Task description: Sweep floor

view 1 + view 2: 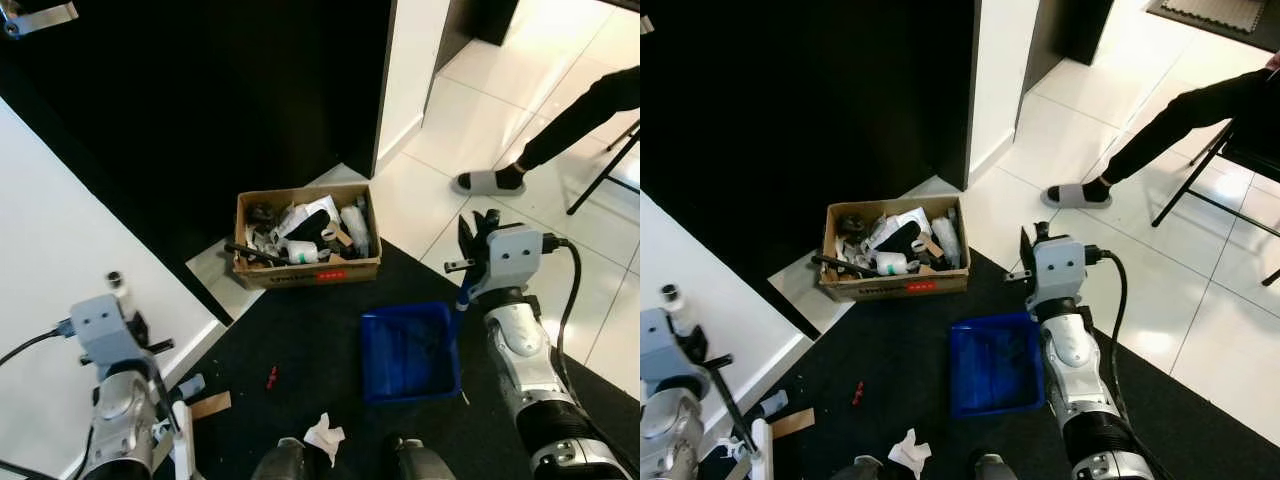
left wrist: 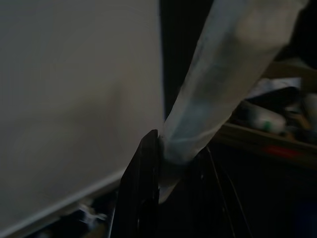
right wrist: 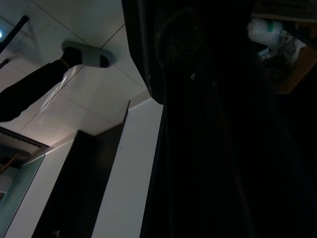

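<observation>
Floor debris is seen on the black mat: crumpled paper (image 1: 323, 437) and a red scrap (image 1: 271, 376) beside the blue dustpan (image 1: 410, 350). The left gripper (image 2: 171, 163) is clenched on a pale broom handle (image 2: 223, 84); the right gripper's (image 1: 478, 238) state cannot be told. Litter could be pushed past the dustpan.

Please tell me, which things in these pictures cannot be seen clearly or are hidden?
- Seated person: cut off by the head views' right edge.
- Small red bit on the dark carpet: too small to identify.
- Pale broom handle in the left gripper: its lower end is out of frame.
- Right wrist view: dark, blue plastic dustpan indistinct there.
</observation>
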Available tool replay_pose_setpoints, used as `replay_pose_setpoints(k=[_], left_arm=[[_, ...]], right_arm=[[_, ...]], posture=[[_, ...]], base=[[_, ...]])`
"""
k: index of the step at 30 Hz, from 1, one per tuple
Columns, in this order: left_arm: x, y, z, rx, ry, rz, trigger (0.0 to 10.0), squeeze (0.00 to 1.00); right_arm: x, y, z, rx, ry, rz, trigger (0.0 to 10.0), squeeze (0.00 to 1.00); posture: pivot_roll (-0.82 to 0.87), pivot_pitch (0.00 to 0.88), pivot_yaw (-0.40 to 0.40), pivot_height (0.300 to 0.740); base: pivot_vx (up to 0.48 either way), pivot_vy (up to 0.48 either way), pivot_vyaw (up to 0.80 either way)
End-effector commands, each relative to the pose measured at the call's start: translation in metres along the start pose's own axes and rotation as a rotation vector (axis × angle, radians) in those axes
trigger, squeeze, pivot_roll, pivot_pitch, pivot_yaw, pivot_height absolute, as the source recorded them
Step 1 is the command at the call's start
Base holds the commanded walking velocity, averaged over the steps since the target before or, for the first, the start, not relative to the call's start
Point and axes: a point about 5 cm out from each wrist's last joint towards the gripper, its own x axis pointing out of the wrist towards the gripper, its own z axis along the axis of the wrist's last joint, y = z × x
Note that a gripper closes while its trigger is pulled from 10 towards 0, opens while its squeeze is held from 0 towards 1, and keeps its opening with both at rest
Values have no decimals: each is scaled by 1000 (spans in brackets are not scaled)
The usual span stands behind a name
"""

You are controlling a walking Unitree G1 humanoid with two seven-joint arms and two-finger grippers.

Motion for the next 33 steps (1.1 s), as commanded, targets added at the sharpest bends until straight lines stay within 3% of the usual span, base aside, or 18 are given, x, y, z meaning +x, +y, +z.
replay_pose_setpoints(k=[1, 2, 5, 8, 14, 16, 18, 21, 22, 23, 24, 25, 26, 30, 33], left_arm=[[-7, -28, -6, -104, 29, -150, 10000, 24], [-7, -28, -6, -104, 29, -150, 10000, 24], [-11, -55, 3, -165, 8, -269, 10000, 24], [-14, -67, 8, -195, 2, -319, 10000, 12], [-24, -79, 16, -220, 8, -401, 10000, 20], [-27, -76, 24, -180, 3, -414, 10000, 16], [-26, -71, 29, -146, -14, -404, 10000, 12], [-16, -43, 56, -34, -103, -311, 10000, 8], [-8, -25, 73, 20, -160, -228, 10000, 12], [-8, -25, 73, 20, -160, -228, 10000, 12], [-4, -13, 84, 52, -197, -173, 10000, 12], [4, 12, 108, 124, -268, -69, 10000, 16], [4, 12, 108, 124, -268, -69, 10000, 16], [9, 37, 127, 190, -302, 48, 10000, 16], [13, 49, 124, 223, -274, 96, 10000, 20]], right_arm=[[-1, 4, -1, 10, 4, 9, 10000, 0], [-1, 4, -1, 10, 4, 9, 10000, 0], [-2, 6, -3, 13, 9, 13, 10000, 0], [-3, 7, -4, 7, 14, 21, 10000, 0], [-4, 10, -6, 4, 20, 31, 10000, 0], [-5, 11, -7, 5, 22, 33, 10000, 0], [-4, 12, -7, 5, 21, 33, 10000, 0], [-4, 13, -7, 6, 19, 33, 10000, 0], [-4, 12, -7, 5, 18, 32, 10000, 0], [-4, 12, -7, 5, 18, 32, 10000, 0], [-4, 12, -6, 5, 17, 31, 10000, 0], [-4, 12, -7, 4, 17, 29, 10000, 0], [-4, 12, -7, 4, 17, 29, 10000, 0], [-5, 12, -7, 3, 17, 31, 10000, 0], [-5, 12, -7, 2, 16, 30, 10000, 0]], posture=[[10, 335, 32, 740], [10, 335, 32, 740], [16, 335, 37, 740], [19, 334, 38, 740], [35, 327, 48, 740], [39, 325, 51, 740], [41, 324, 54, 740], [45, 320, 60, 740], [46, 318, 61, 740], [46, 318, 61, 740], [46, 318, 61, 740], [47, 318, 60, 740], [47, 318, 60, 740], [48, 318, 61, 740], [42, 320, 63, 740]], base=[[0, 0, 0], [0, 0, 0], [0, 0, 0], [0, 0, 0], [0, 0, 0], [0, 0, 0], [0, 0, 0], [0, 0, 0], [0, 0, 0], [0, 0, 0], [0, 0, 0], [0, 0, 0], [0, 0, 0], [0, 0, 0], [0, 0, 0]])
